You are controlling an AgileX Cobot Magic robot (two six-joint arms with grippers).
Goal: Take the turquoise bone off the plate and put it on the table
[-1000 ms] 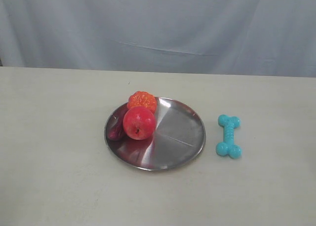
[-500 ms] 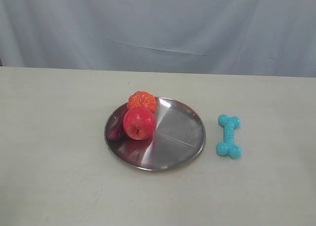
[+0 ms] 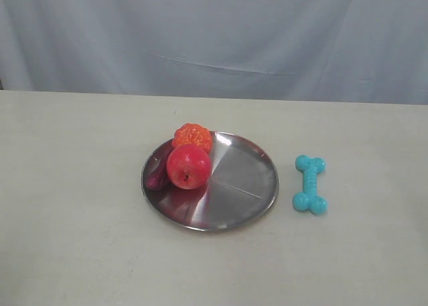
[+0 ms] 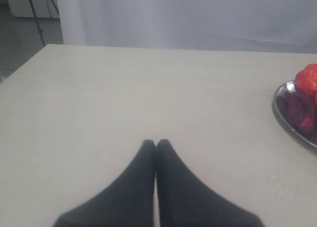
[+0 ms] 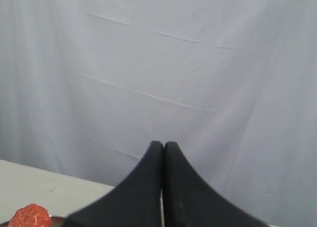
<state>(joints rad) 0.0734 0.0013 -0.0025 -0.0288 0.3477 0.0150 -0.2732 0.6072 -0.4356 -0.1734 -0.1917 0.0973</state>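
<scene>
The turquoise bone lies flat on the cream table, a little to the right of the steel plate and apart from its rim. Neither arm shows in the exterior view. My left gripper is shut with nothing in it, over bare tabletop, with the plate's edge off to one side. In the right wrist view my right gripper is shut and empty, raised and facing the grey curtain; the bone is out of that view.
On the plate's left part sit a red ball, an orange knobbly toy and a dark purple toy. A grey curtain hangs behind the table. The table's corner and the floor show in the left wrist view.
</scene>
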